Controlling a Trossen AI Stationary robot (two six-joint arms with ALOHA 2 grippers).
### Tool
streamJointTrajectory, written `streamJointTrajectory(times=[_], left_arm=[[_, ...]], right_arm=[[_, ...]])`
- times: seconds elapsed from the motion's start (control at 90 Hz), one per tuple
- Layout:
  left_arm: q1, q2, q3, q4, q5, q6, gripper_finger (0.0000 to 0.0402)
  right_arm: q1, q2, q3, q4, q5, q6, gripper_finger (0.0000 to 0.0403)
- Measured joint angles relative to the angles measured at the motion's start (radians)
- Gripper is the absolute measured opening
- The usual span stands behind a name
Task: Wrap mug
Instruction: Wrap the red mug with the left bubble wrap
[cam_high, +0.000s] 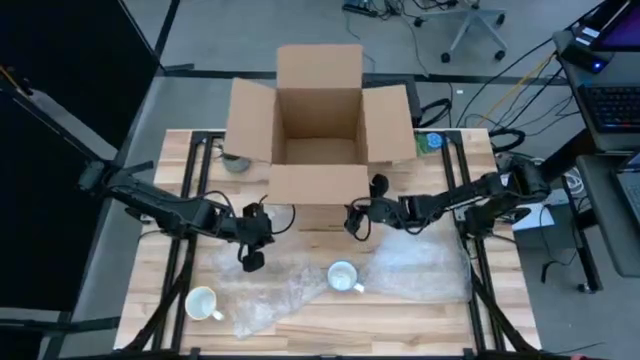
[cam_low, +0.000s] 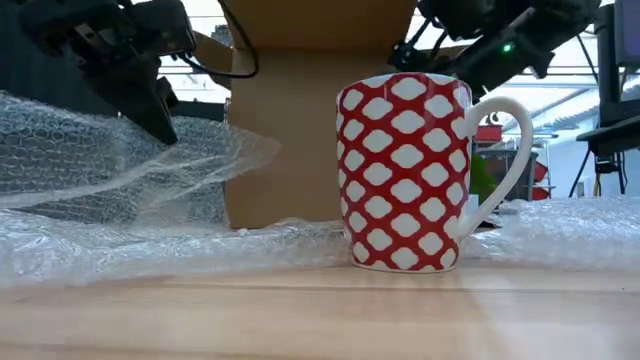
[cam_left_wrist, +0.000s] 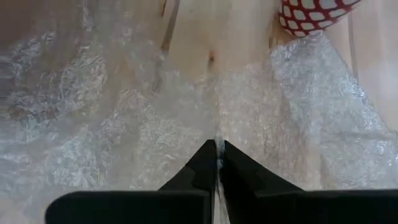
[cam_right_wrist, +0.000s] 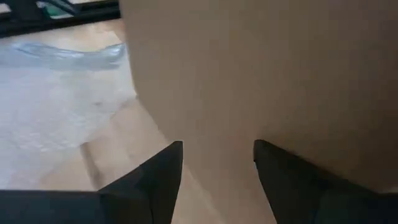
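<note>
- Mug (cam_high: 343, 277), red-patterned, stands beside the bubble wrap (cam_high: 400, 265) at the counter's 6 o'clock edge.
- Left tool (cam_high: 250, 258), clamped on the wrap, has the mug at 3 o'clock.
- Right tool (cam_high: 356, 220), fingers apart, faces the cardboard box (cam_high: 318, 125); mug at its 6 o'clock.

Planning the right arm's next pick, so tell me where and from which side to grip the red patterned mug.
Grip the red patterned mug by its rim wall, coming straight down from above. It stands upright beside the bubble wrap with its mouth open upward, so one finger can probably drop inside. Its handle points toward the table's front right; avoid that side. The right pincer is open, near the cardboard box.
</note>
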Motion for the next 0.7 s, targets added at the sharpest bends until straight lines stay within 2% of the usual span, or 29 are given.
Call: streamJointTrajectory(times=[0.1, 0.189, 0.289, 0.344, 0.5, 0.611, 0.7], left_arm=[[0.000, 0.000, 0.000, 0.000, 0.000, 0.000, 0.0003], [0.000, 0.000, 0.000, -0.001, 0.000, 0.000, 0.0003], [-0.002, 0.000, 0.000, -0.003, 0.000, 0.000, 0.0003], [-0.002, 0.000, 0.000, -0.003, 0.000, 0.001, 0.0003], [-0.002, 0.000, 0.000, 0.004, 0.000, -0.001, 0.0003], [-0.002, 0.000, 0.000, 0.004, 0.000, -0.002, 0.0003], [-0.002, 0.000, 0.000, 0.004, 0.000, -0.002, 0.0003]], right_arm=[[-0.012, -0.012, 0.000, -0.008, -0.048, -0.011, 0.0186], [0.008, -0.078, 0.006, -0.071, -0.226, 0.048, 0.0186], [0.081, -0.182, 0.019, -0.139, -0.426, 0.177, 0.0186], [0.129, -0.226, 0.019, -0.167, -0.484, 0.259, 0.0186], [0.295, -0.248, 0.019, -0.161, -0.478, 0.424, 0.0186], [0.369, -0.214, 0.038, -0.198, -0.379, 0.439, 0.0186], [0.394, -0.178, 0.091, -0.296, -0.322, 0.429, 0.0186]])
